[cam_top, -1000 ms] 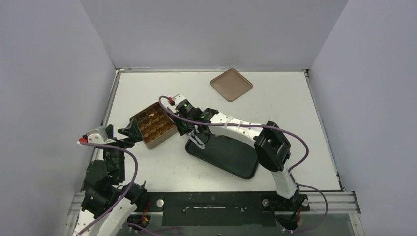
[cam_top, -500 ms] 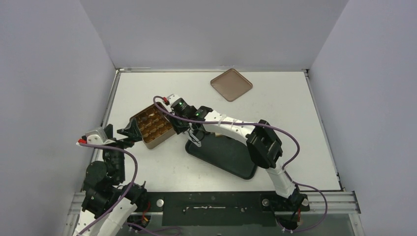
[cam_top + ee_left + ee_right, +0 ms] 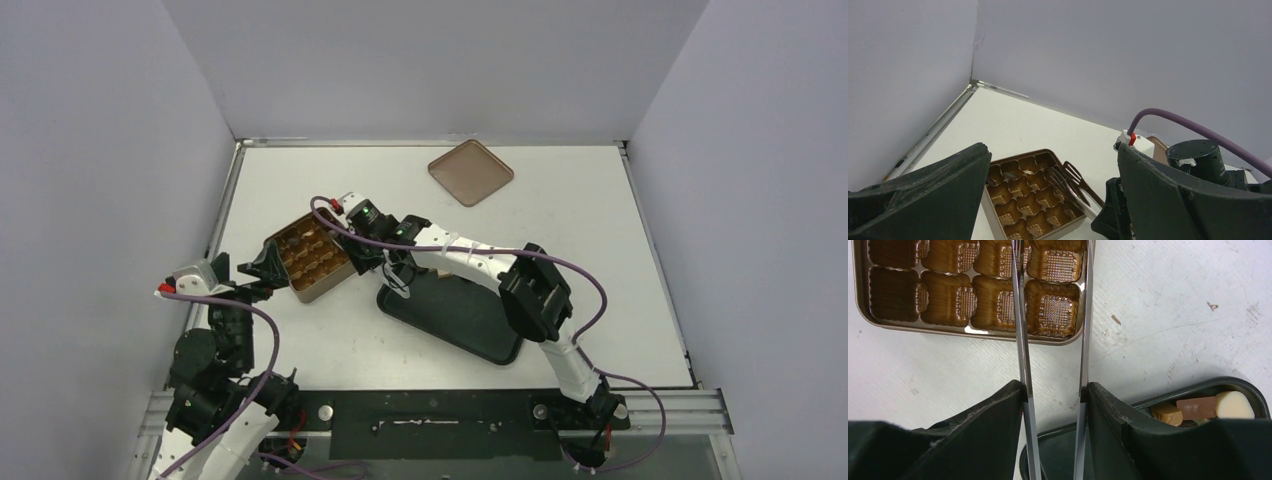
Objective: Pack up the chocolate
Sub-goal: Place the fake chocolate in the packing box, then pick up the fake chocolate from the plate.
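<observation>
Starting with the overhead view, locate the square gold-brown tin (image 3: 322,288) lying open on the white bench (image 3: 600,250). Find the flat brown lid (image 3: 471,172) well apart from the tin, toward the far right. Find the black tray (image 3: 470,325) just beside the tin's near-right corner. Note the left end effector (image 3: 262,266) at the tin's left corner, spread wide. Note the right end effector (image 3: 375,258) at the tin's right side, between tin and tray.

Moving to the left wrist view, confirm both dark fingers (image 3: 923,200) spread fully and gripping nothing, with the tin ahead between them. Observe rows of gold, waffle-bottomed cups (image 3: 1020,187) inside the tin. Observe metal tongs (image 3: 1073,182) slanting in over the tin's right-hand cups, paddle tips low above them. Unable to tell from here whether carrying a piece.

Moving to the right wrist view, confirm the right end effector pinching the tongs, one finger pressed against each steel leg. Note the legs standing apart and running out over the tin's nearest cups, tips cut off by the frame edge. Find the chocolate (image 3: 1196,407) in the tray's corner, on the near side of the tin: one caramel-coloured piece, one brown block and one cream-white round, lying side by side.
</observation>
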